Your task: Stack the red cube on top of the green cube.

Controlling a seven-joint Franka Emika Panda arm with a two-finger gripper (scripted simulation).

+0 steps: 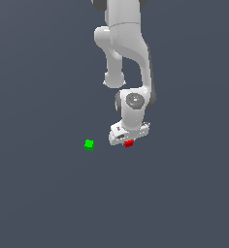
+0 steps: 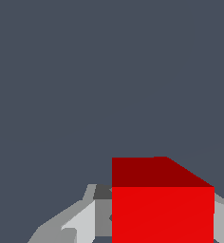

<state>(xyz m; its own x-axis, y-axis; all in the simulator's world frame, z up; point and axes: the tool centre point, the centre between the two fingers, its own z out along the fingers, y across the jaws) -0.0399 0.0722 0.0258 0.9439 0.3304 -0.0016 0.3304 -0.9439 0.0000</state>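
The red cube (image 1: 128, 143) sits right under the white gripper (image 1: 127, 140), between its fingers. In the wrist view the red cube (image 2: 162, 209) fills the space between the two grey fingers (image 2: 80, 223), which stand against its sides. The gripper (image 2: 156, 232) is shut on the red cube. The cube is at about the same height as the green cube, so I cannot tell whether it rests on the floor. The green cube (image 1: 89, 144) lies alone on the dark floor, towards the exterior view's left of the gripper, a few cube widths away. It is out of the wrist view.
A plain dark grey floor (image 1: 48, 203) lies all around. The white arm (image 1: 128, 43) reaches down from the top of the exterior view.
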